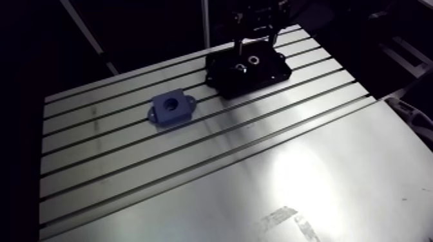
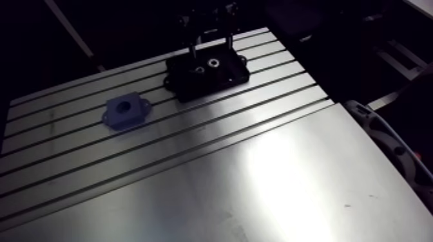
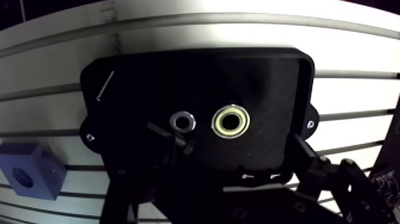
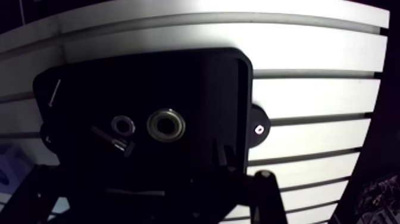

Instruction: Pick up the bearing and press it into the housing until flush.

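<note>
Arm view: the hand hangs over one black tray at the far side of the counter. The single blue housing sits just to the left of it.

Wrist view: the fingers are spread and empty. The bearing lies flat in the tray, bore up, just ahead between them. One smaller silver ring sits beside it.

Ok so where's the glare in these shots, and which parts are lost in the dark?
Arm view: strong glare on the smooth near part of the table; the black tray sinks into the dim far end. Wrist view: the table slots look bowed by the lens; the fingers are dark against the tray and hard to outline; the bearing catches light and stands out.
</note>
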`<control>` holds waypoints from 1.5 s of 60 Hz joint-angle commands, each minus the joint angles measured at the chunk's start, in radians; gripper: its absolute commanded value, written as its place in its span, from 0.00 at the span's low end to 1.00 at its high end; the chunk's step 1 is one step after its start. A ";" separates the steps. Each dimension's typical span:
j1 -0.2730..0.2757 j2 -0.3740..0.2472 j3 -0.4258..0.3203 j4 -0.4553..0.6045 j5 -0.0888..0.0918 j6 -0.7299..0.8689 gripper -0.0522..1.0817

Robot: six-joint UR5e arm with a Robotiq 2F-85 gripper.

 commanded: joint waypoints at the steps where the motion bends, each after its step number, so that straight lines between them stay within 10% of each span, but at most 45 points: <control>1: 0.000 0.008 0.001 -0.003 0.000 -0.001 0.05; 36: 0.000 0.009 0.005 -0.017 -0.003 -0.005 0.06; 90: 0.000 0.037 0.001 -0.049 -0.004 0.001 0.33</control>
